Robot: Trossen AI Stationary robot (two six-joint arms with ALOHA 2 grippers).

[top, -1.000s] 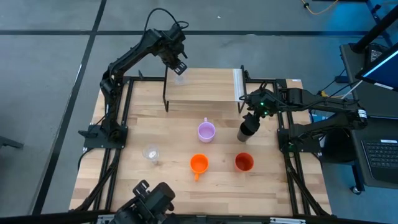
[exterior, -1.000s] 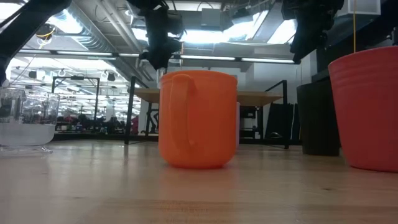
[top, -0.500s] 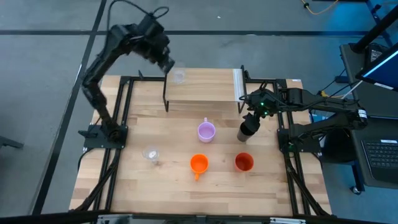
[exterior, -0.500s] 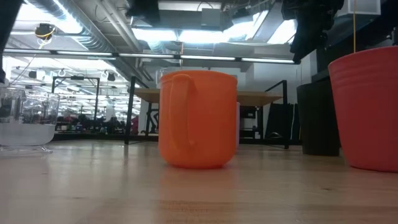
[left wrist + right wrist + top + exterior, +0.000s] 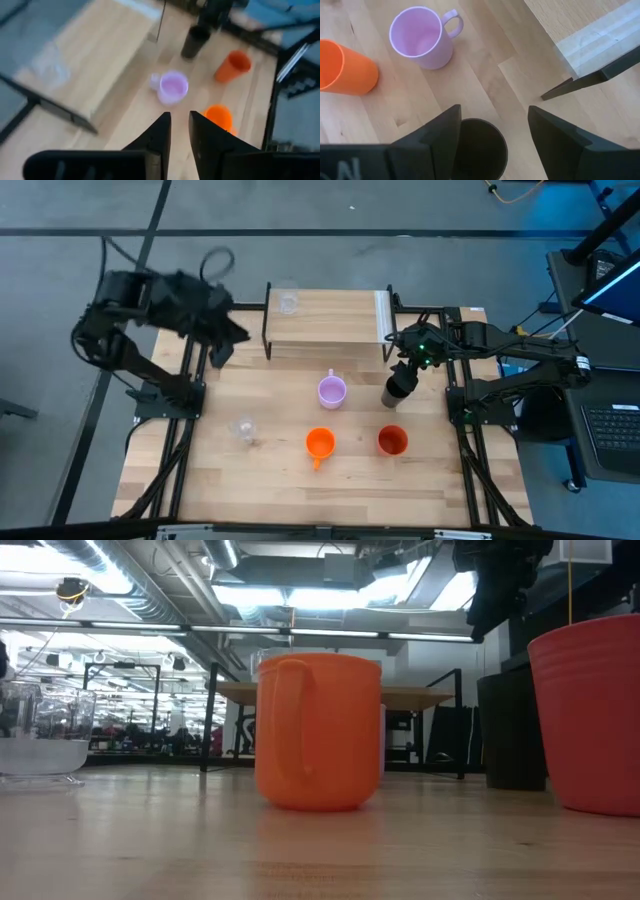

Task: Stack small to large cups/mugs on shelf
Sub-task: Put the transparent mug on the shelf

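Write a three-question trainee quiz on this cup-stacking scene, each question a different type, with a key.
1. True or false: a clear glass stands on the shelf.
2. Which cup is between the open fingers of the right gripper? A) lilac mug B) black cup C) orange-red cup
3. Fill in: the left gripper hangs beyond the shelf's ____ end.

Key: 1 true; 2 B; 3 left, the end away from the white strip.

Glass (image 5: 289, 302) on shelf (image 5: 330, 330), mugs (image 5: 332, 391) before.
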